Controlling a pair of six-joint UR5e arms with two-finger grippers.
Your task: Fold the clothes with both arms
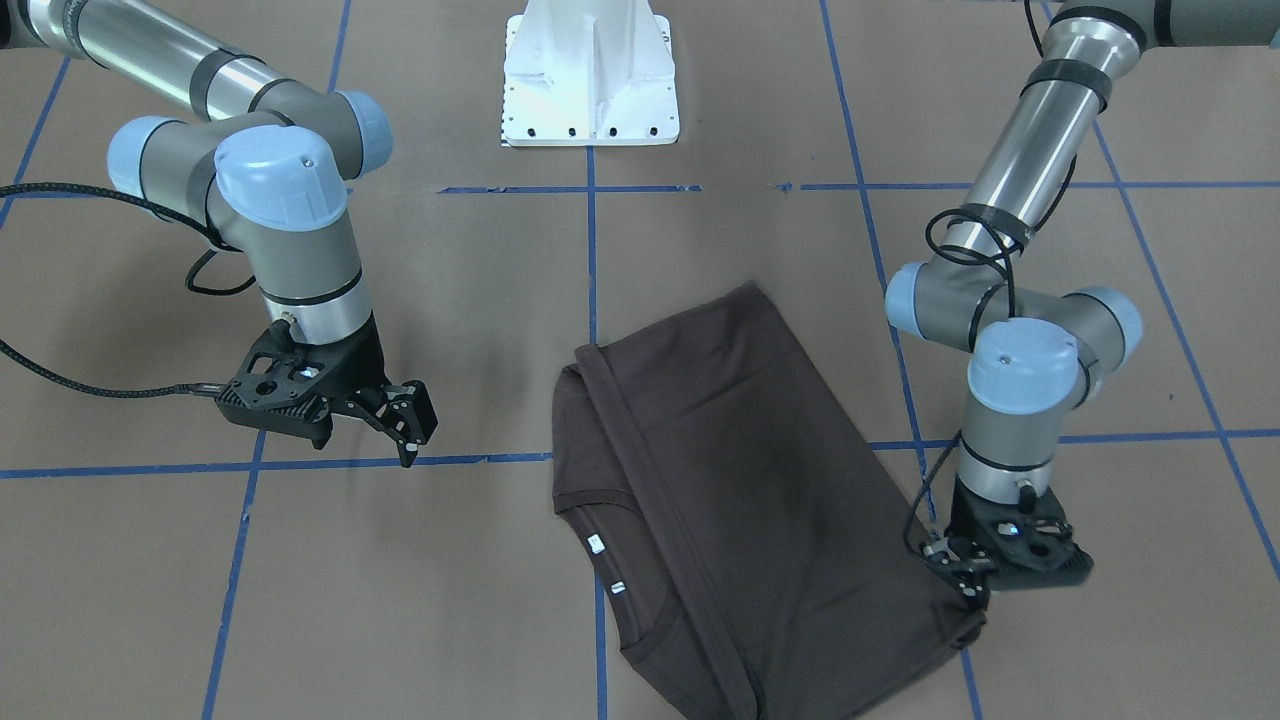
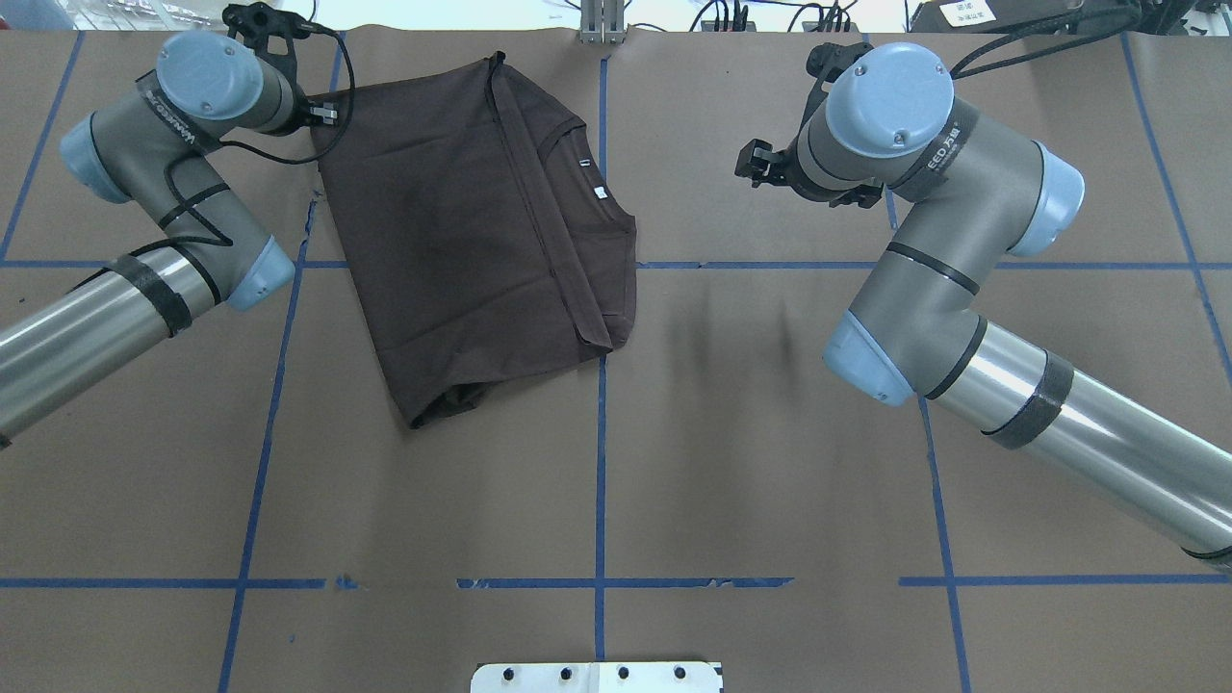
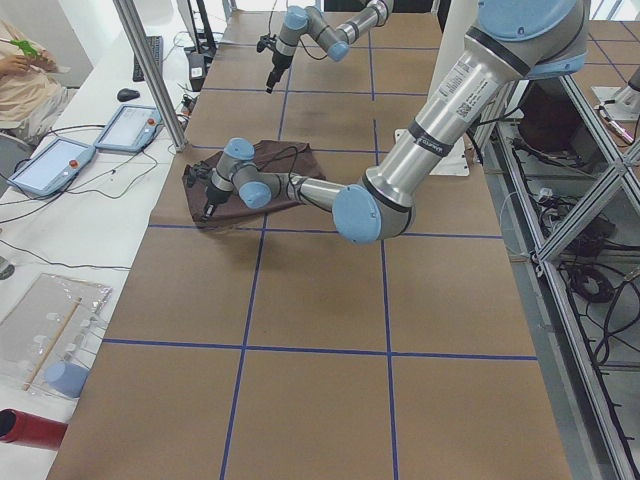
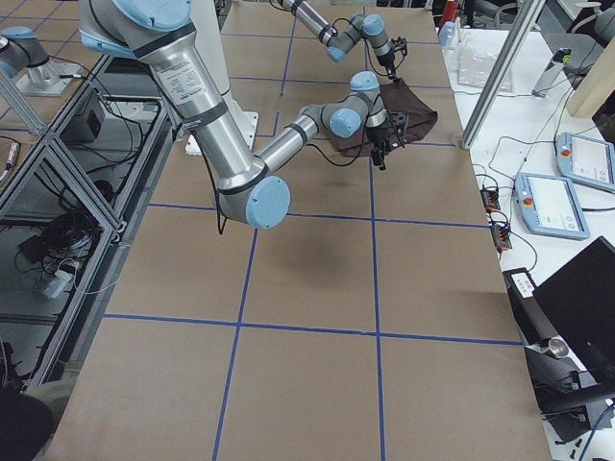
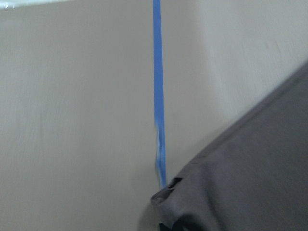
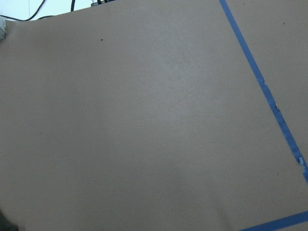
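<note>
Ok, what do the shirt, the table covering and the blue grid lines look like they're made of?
The T-shirt looks like a soft matte knit, probably cotton jersey: it drapes and creases and has a ribbed collar. The table covering looks like matte brown kraft paper, flat with no sheen. The blue lines are likely adhesive tape, since their edges are chipped and broken in places.

T-shirt (image 1: 740,480) hem cut off below, left gripper (image 1: 970,597) jaws unclear

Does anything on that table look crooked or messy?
The dark brown-grey short-sleeved T-shirt lies skewed to the blue tape grid lines, not square with them. Its corner at the left arm's black gripper looks bunched up. Nothing looks torn or spilled.
</note>
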